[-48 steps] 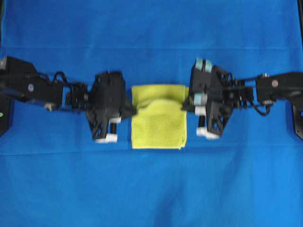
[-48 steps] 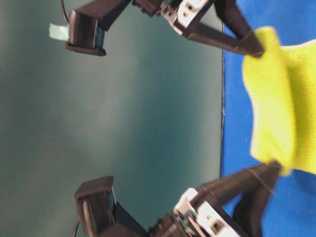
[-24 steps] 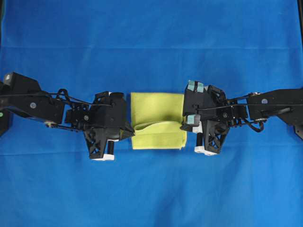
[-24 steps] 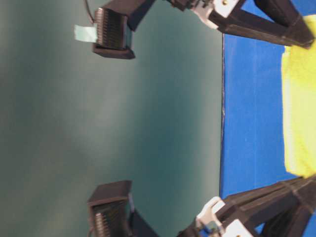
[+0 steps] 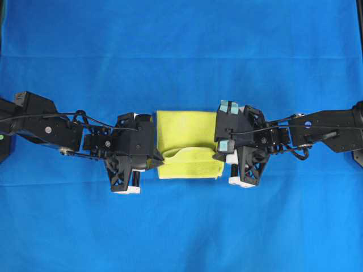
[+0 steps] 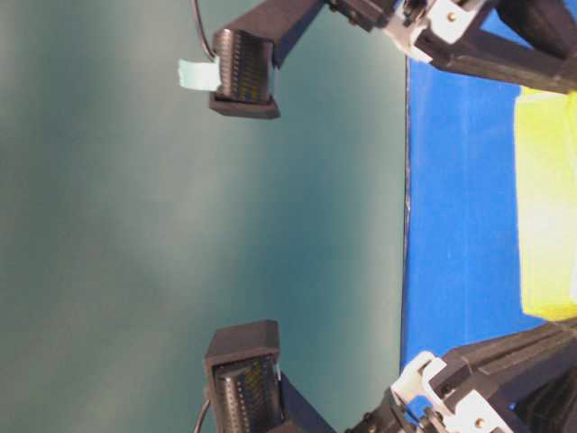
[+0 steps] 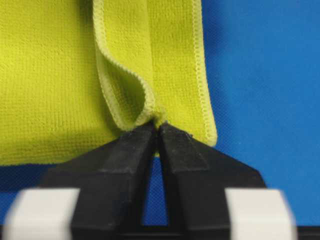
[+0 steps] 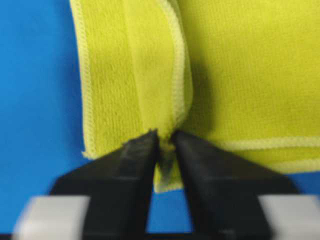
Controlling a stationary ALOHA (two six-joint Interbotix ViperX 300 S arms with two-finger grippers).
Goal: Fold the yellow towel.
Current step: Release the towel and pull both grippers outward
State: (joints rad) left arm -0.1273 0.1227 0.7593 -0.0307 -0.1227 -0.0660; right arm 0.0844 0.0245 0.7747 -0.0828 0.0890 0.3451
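- Centrally, on the blue table cloth (image 5: 181,51): bright yellow thin square microfibre towel (image 5: 187,127), lying partly folded, with a raised fold of hem arching across its 6 o'clock half.
- At 9 o'clock of the towel: left black gripper (image 5: 159,154), lying low over the cloth, tips at the towel's left edge where the raised fold begins.
- At 3 o'clock of the towel: right black gripper (image 5: 222,154), likewise low, tips at the towel's right edge at the other end of the fold.
- Left wrist view: black fingertips (image 7: 137,137) of left gripper (image 7: 159,131) drawn close, only a thin slit between them, meeting the curled stitched hem of the towel (image 7: 50,75) at 12 o'clock of the tips; pinched or merely touching, cannot tell.
- Right wrist view: black fingertips (image 8: 142,145) of right gripper (image 8: 165,137) parted by a narrow gap, a scrap of towel (image 8: 250,65) hem lying in that gap; gripped or loose, cannot tell.
- Table-level view, turned on its side: towel (image 6: 545,207) flat on the blue cloth at 3 o'clock, dark gripper fingers entering at 12 and 6 o'clock, plain teal backdrop (image 6: 135,225) filling the 9 o'clock half.
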